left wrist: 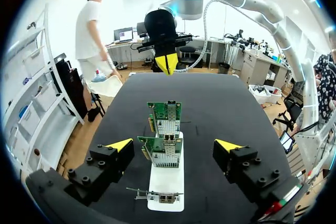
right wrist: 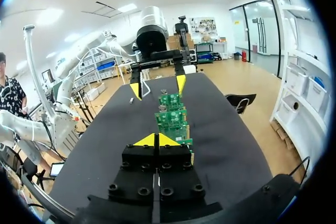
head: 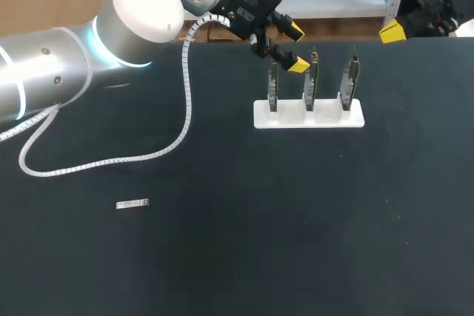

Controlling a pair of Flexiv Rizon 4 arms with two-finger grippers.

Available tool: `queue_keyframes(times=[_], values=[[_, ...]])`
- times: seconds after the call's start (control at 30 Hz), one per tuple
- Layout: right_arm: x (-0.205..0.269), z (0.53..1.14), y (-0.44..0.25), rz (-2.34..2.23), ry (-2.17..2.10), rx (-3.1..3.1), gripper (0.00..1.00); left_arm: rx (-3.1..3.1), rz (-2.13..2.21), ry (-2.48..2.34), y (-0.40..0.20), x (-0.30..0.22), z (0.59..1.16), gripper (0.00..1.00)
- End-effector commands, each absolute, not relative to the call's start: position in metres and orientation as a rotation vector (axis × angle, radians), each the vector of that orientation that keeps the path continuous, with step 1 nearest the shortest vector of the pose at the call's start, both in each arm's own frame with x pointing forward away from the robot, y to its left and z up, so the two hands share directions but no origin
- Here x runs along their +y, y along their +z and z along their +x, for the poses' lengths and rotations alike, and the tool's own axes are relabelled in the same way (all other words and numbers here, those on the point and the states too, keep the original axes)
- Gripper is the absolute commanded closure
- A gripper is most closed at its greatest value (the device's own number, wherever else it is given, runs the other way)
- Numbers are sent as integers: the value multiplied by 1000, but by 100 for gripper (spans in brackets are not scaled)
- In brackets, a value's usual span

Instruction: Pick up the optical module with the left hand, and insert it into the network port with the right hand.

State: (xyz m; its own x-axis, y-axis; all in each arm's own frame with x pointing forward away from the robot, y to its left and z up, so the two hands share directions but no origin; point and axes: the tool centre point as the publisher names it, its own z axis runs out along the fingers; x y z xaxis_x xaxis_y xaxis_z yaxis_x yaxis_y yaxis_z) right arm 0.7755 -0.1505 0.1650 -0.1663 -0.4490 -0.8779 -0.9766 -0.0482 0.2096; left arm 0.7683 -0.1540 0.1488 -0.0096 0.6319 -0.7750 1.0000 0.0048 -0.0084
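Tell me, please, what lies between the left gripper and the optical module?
Head view: only bare table between left gripper and optical module; a white coiled cable runs close by.

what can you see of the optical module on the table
The optical module is a small, slim, silvery bar, metal by its look, lying flat on the black table, long side running left to right in the head view. It sits on the robot's left, well apart from the white card stand. Only the table touches it; the open left gripper is by the stand.
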Motion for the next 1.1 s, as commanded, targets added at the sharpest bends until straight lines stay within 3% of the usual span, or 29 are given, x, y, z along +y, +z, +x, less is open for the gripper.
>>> queue_keyframes(times=[0.03, 0.5, 0.53, 0.57, 1.1], values=[[-151, 768, 165, -1508, 1157, 1653, 100, 1706, 1690, -809, 149, -155, 769, 0], [-146, 761, 163, -1554, 1153, 1633, 100, 1706, 1690, -809, 149, -155, 769, 0], [-145, 760, 163, -1566, 1129, 1641, 65, 1706, 1690, -809, 149, -155, 769, 0], [-145, 760, 163, -1566, 1129, 1641, 0, 1706, 1690, -809, 149, -155, 769, 0], [-145, 760, 163, -1566, 1129, 1641, 0, 1706, 1690, -809, 149, -155, 769, 0]])
